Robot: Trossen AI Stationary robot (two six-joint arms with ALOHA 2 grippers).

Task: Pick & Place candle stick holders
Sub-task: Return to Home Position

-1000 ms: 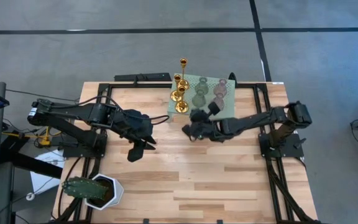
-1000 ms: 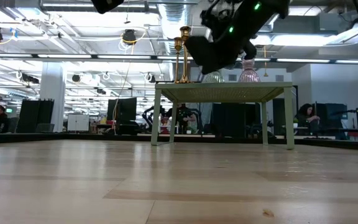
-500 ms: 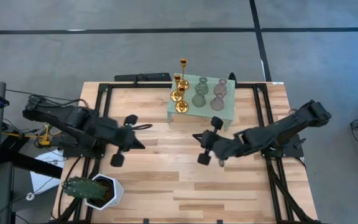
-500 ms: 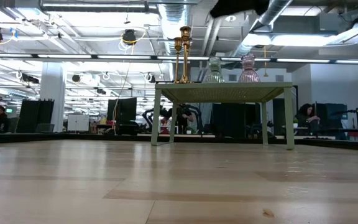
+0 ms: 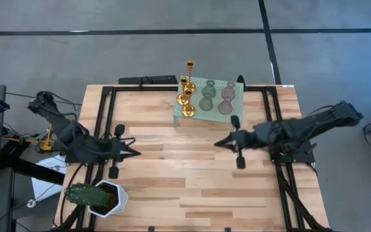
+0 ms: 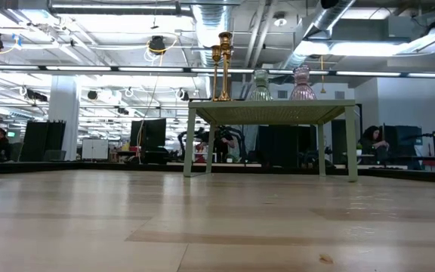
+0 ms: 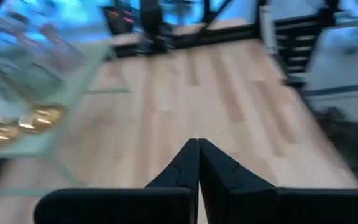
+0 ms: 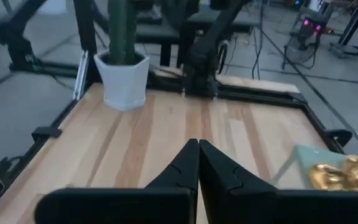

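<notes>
The candle stick holders stand on the mint-green perforated stand (image 5: pixel 236 116) at the table's far edge: three gold ones (image 5: pixel 187 96) at its left, pale green (image 5: pixel 207 97) and pinkish (image 5: pixel 227 98) glassy ones to their right. In the low view they stand upright on the stand's top (image 6: pixel 270 111). My left gripper (image 5: pixel 136 153) is shut and empty over the table's left part. My right gripper (image 5: pixel 217 144) is shut and empty over the table's middle right, nearer than the stand.
A white pot with a green cactus (image 5: pixel 95 196) stands at the table's near left corner; it also shows in the right wrist view (image 8: pixel 125 68). Bare wood lies between the two grippers and toward the near edge.
Both arms have drawn back from the stand. My left gripper has gone toward the table's left and near edges; my right gripper has gone toward the right edge and away from the stand, and has left the low view. The holders have kept still.
</notes>
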